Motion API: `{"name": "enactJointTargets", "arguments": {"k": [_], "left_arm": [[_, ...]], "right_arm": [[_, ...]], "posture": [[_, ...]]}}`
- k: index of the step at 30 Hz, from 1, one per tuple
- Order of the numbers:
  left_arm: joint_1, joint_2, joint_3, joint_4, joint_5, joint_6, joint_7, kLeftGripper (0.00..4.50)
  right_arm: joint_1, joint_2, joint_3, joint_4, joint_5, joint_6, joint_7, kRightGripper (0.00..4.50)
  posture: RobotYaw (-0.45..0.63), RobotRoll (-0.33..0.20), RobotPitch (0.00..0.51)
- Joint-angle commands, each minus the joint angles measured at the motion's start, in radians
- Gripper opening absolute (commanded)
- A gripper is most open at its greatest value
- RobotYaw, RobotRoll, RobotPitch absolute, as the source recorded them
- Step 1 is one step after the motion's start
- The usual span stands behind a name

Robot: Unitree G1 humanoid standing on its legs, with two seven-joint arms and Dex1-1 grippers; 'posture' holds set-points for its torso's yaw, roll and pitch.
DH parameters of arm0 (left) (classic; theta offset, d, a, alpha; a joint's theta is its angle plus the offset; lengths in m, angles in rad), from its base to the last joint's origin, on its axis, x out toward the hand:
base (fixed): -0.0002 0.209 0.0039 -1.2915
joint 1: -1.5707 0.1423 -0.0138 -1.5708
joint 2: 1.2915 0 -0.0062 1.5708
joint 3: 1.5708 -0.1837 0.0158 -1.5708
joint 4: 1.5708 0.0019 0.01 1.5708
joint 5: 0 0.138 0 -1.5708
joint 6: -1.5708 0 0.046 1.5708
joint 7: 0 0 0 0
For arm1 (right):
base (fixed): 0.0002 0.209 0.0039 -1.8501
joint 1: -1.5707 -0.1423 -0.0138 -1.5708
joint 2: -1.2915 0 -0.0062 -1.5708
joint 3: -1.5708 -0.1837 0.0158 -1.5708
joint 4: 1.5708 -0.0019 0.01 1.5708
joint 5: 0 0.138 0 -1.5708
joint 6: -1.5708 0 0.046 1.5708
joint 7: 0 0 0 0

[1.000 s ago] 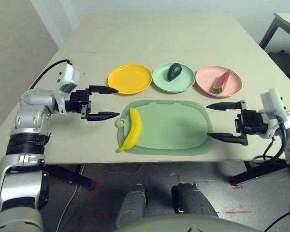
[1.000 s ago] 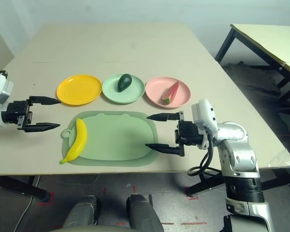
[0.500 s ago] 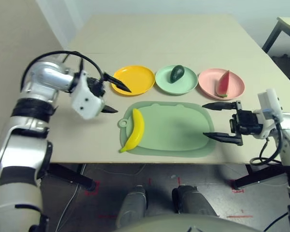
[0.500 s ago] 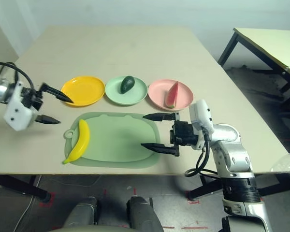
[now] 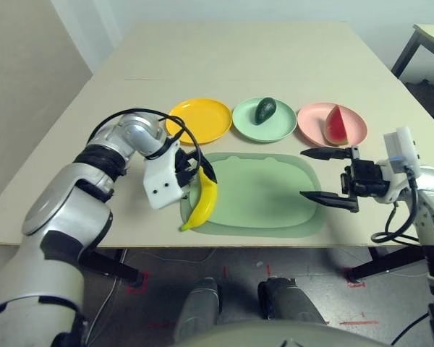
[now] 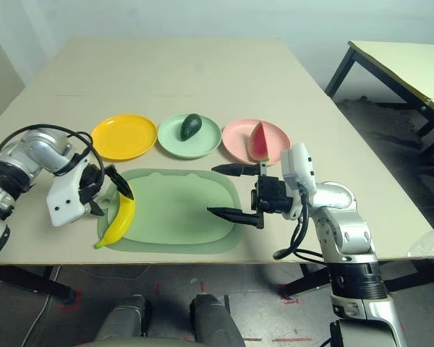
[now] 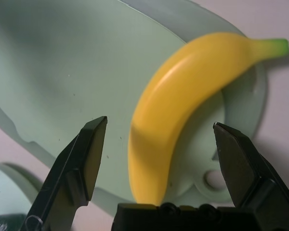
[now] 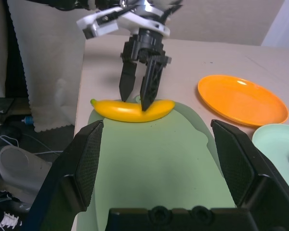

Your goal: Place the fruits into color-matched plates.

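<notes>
On the beige table (image 5: 289, 50), the largest thing is the green mat (image 5: 260, 195), lying near the front edge between the two arms. Behind it three plates stand in a row: the yellow-orange plate (image 5: 211, 116) on the left, bare; the mint green plate (image 5: 257, 129) in the middle with the dark green avocado (image 5: 265, 110) in it; and the pink plate (image 5: 307, 123) on the right, bearing the red watermelon wedge (image 5: 335, 127). The yellow banana (image 5: 205, 204) lies along the mat's left end, its green tip toward the table's front edge. The left end effector (image 5: 195, 172) points steeply down over the banana's upper half with its two black fingers spread wide, one on each side of the fruit; in the left wrist view the banana (image 7: 183, 110) lies between the fingers, though whether a fingertip touches it is hard to say. The right end effector (image 5: 320, 174) is held level at the mat's right edge, pointing left across it, its fingers wide apart and gripping nothing.
</notes>
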Motion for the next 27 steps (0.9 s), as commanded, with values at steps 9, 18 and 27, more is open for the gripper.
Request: {"name": "enactJointTargets", "arguments": {"k": [9, 18, 27], "left_arm": [[0.035, -0.029, -0.052, 0.031, 0.082, 0.092, -0.008, 4.50], [0.001, -0.007, -0.049, 0.004, 0.022, 0.220, -0.008, 2.01], [-0.210, -0.004, 0.144, 0.251, 0.092, 0.447, 0.125, 1.71]], "right_arm": [[0.041, -0.011, 0.009, -0.079, 0.035, 0.049, -0.031, 4.47], [0.061, -0.022, 0.008, -0.089, 0.034, 0.052, -0.047, 4.50], [0.054, -0.022, 0.014, -0.085, 0.032, 0.051, -0.062, 4.50]], "posture": [[-0.16, 0.000, 0.058], [-0.16, 0.000, 0.056], [-0.13, 0.000, 0.055]]}}
